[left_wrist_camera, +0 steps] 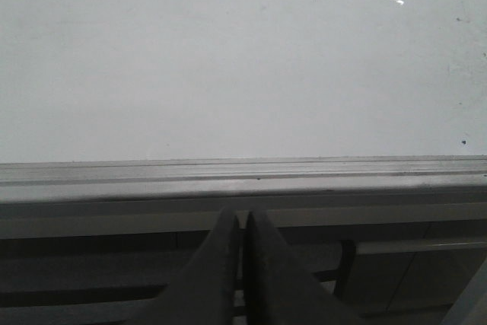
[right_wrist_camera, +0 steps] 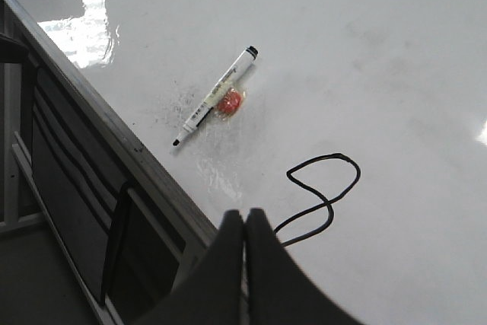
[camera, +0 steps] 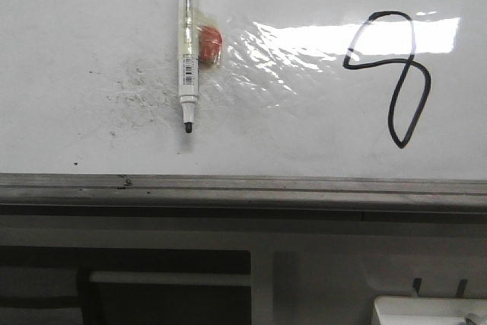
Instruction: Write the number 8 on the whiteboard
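**Figure drawn, marker lying on the board, both jaws pressed together**

Currently, the whiteboard (camera: 91, 20) fills the far part of the front view, with its grey metal frame edge (camera: 243, 188) running left to right along the near side. The number 8 (camera: 389, 74) stands on the right part of this surface as a thin black line: a rounded upper loop and a narrow, elongated lower loop, lopsided in shape. It is well apart from the frame edge.

A marker (camera: 188, 43) lies flat on the board, left of centre, uncapped, with its black tip pointing toward the near edge. A small red object (camera: 210, 44) touches the right side of its barrel. Dark specks (camera: 125, 93) are scattered to the left of the marker tip. A bright glare patch lies between the marker and the figure.

The left gripper (left_wrist_camera: 243, 222) hangs off the board on the near side of the frame; its jaws are pressed together and hold nothing. The right gripper (right_wrist_camera: 244, 222) sits above the near edge close to the figure, jaws likewise closed on nothing.

A white open container is partly visible below the board, at the lower right of the front view.
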Robot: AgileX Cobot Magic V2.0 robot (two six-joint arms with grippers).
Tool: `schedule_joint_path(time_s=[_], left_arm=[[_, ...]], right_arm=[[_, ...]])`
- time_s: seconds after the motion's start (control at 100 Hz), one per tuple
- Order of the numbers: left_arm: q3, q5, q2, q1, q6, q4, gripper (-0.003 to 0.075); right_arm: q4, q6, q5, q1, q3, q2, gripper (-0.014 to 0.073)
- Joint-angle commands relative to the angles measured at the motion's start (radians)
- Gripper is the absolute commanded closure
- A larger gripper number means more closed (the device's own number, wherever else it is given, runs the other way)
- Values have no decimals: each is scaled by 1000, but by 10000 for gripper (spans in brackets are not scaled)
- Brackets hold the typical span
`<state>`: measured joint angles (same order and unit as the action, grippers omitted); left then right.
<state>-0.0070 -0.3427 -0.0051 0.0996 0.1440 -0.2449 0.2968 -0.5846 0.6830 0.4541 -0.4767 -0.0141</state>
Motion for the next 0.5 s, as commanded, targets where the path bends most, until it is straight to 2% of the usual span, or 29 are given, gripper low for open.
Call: schedule_joint_path(time_s=[0.0, 0.49], left_arm=[[40, 36, -26, 1, -10, 0, 741], [40, 36, -26, 1, -10, 0, 741]], right_arm=[[7, 3, -78, -6, -22, 2, 657], [7, 3, -70, -6, -22, 2, 657]])
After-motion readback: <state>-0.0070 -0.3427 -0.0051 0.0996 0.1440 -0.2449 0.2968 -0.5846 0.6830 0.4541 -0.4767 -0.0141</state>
